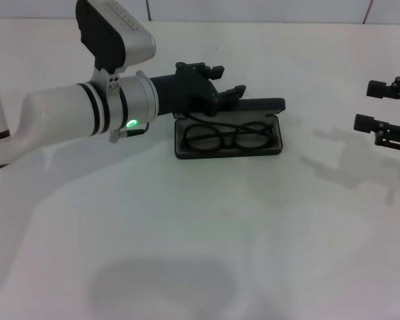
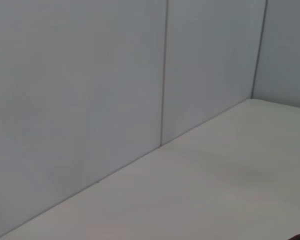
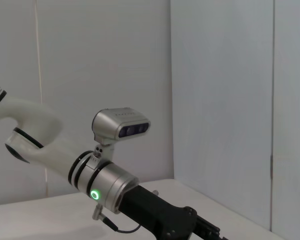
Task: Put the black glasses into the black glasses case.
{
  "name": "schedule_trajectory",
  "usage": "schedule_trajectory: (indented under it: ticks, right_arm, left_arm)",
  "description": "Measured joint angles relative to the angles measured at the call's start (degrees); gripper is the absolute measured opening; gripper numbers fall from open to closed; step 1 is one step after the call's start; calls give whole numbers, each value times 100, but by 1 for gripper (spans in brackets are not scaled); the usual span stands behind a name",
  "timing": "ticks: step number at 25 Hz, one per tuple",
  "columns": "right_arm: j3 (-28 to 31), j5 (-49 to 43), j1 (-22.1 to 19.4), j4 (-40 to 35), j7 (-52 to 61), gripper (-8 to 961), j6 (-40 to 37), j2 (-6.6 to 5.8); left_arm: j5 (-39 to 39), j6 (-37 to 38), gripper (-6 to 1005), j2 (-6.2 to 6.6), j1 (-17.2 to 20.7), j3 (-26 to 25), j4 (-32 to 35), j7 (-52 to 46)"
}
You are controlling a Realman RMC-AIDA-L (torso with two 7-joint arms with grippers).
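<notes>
The left gripper (image 1: 228, 81) reaches in from the worktop's left edge to the raised lid of the black glasses case (image 1: 228, 139), toward the far edge at mid-table; its fingers are part open. The black glasses (image 1: 227, 138) lie folded inside the open case on its grey lining. The right gripper (image 1: 365, 105) hangs open and empty near the right edge.

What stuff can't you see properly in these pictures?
- Head view: the left claw covers the back edge of the black glasses case, so its lid is mostly hidden.
- Head view: the black glasses lie in the case; the temple arms blur together.
- Head view: the right claw is cut off by the edge.
- Left wrist view: only wall and table.
</notes>
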Motion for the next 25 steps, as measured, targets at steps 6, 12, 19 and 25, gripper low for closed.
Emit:
schedule_trajectory:
  ticks: [6,12,19,25]
  right_arm:
    - [2,-28,37,5,-1,653,83,38]
    - [-7,-30,58,10,-56,665,227,78]
    - [-68,-30,84,12,-73,679,297,128]
    - [-95,-20,91,-22,-80,692,167,222]
  left_arm:
    - [99,123,616,1,172,1,14,40]
    - [123,117,617,-3,373,3,151,259]
    - [-13,633,618,14,497,-55,249,733]
    - [-134,1931,618,111,671,-65,118,767]
